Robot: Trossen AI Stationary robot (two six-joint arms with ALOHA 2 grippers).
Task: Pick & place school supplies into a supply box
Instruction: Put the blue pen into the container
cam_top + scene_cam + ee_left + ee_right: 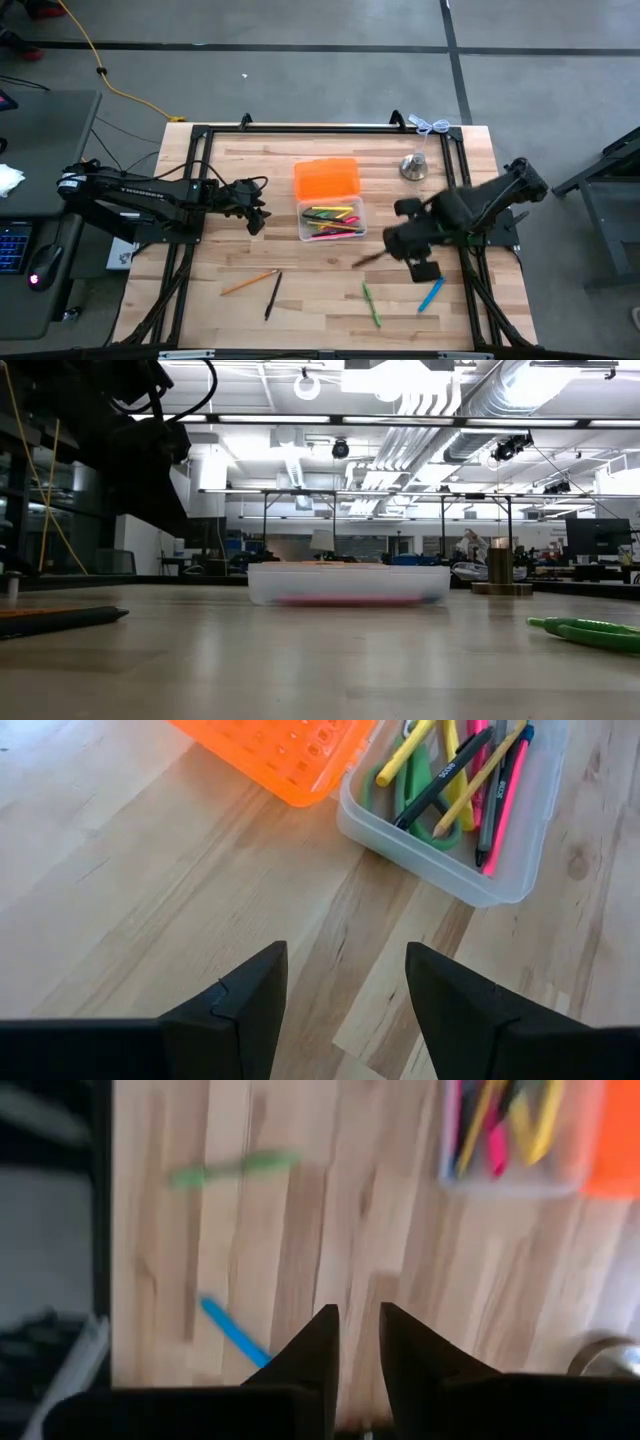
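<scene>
Overhead, the supply box [332, 221] sat near the middle of the desk [300, 300], its orange lid [326, 179] folded open on the far side and touching it. Several pens and markers lay inside. The left gripper [256, 220] hung just beside the box on its left, not touching it. The right gripper [392, 243] was just right of the box, with a thin dark object [366, 259] blurred at its tip; I could not tell whether it was held. Loose supplies lay on the near half of the desk: an orange pencil [250, 282], a black pen [272, 296], a green pen [371, 303] and a blue pen [431, 293]. A silver bell [414, 166] stood near the far right corner.

From desk height, the clear box [348, 584] stood mid-desk with pink showing through its wall. The bell [501, 570] was to its right, the green pen [585, 631] near the right edge, a dark pen [62, 619] at the left.

The left wrist camera showed the left gripper [345, 990] released, fingers well apart above bare wood, the box [450, 860] and lid [280, 750] beyond.

The right wrist camera showed the right gripper [358, 1342] with fingers nearly together and nothing visible between them; the green pen [232, 1168] and blue pen [234, 1332] lay on the desk beyond
</scene>
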